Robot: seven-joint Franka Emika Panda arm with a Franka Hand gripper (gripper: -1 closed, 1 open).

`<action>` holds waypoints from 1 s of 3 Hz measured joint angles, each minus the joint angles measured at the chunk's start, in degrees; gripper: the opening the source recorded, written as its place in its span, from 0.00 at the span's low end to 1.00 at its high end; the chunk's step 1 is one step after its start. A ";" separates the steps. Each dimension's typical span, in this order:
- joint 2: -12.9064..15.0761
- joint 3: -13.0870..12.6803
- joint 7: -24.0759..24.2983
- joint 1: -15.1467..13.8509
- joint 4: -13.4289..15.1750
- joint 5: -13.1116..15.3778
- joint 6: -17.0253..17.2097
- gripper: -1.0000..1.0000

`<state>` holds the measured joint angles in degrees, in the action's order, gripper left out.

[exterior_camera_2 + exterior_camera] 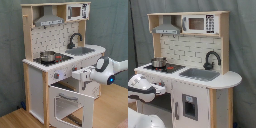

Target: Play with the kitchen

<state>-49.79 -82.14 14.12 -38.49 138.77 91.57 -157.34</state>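
While the kitchen (55,65) stands against the grey backdrop with its oven door (70,102) hanging open, my gripper (77,75) sits just in front of the knobs (finger state I cannot tell), and I judge the light, stiff door best taken by its top edge.

No words, brand names or numbers can be read anywhere on the kitchen (193,70), and the pale keypad panel at the right edge of its microwave (201,23) shows only small dark marks too blurred to make out in both exterior views.
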 joint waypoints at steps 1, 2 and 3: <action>0.00 -2.55 0.30 -4.28 -3.39 0.90 -0.03 1.00; 0.01 -4.21 2.24 -6.43 -5.17 5.35 -0.07 1.00; 0.01 -4.62 5.22 -6.75 -5.20 6.95 -0.08 1.00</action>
<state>-49.78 -86.76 19.34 -45.24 133.56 98.52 -157.42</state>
